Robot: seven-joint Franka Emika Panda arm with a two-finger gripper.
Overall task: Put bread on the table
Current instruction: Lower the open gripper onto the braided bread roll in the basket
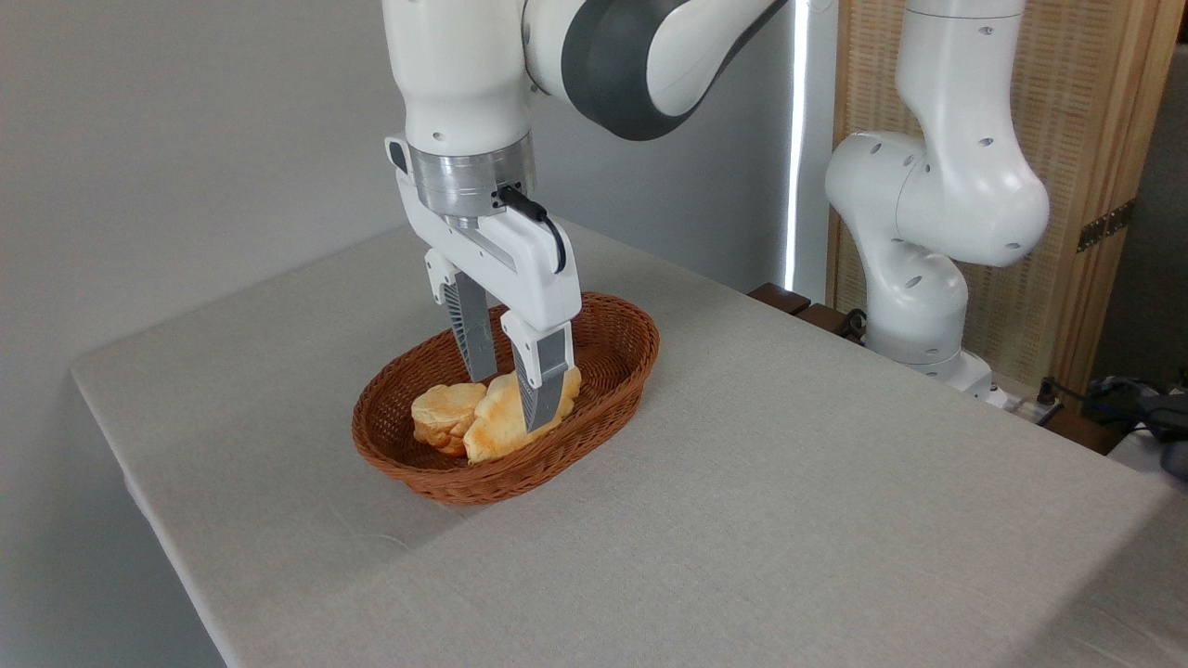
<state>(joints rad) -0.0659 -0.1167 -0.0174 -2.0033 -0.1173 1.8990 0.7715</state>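
The bread (497, 429), a long golden loaf with a lumpy crust, lies in the brown wicker basket (613, 327) in the middle of the table (789, 482). My gripper (510, 404) hovers above the basket, open. The loaf lies below the fingers, not yet between them. The near finger covers part of the crust. I cannot tell whether the fingers touch the loaf.
A small round bun (445, 413) lies in the basket against the loaf's left side. The arm's white base (914, 306) stands off the table's far right edge. Cables and dark objects (1146, 408) lie at the right.
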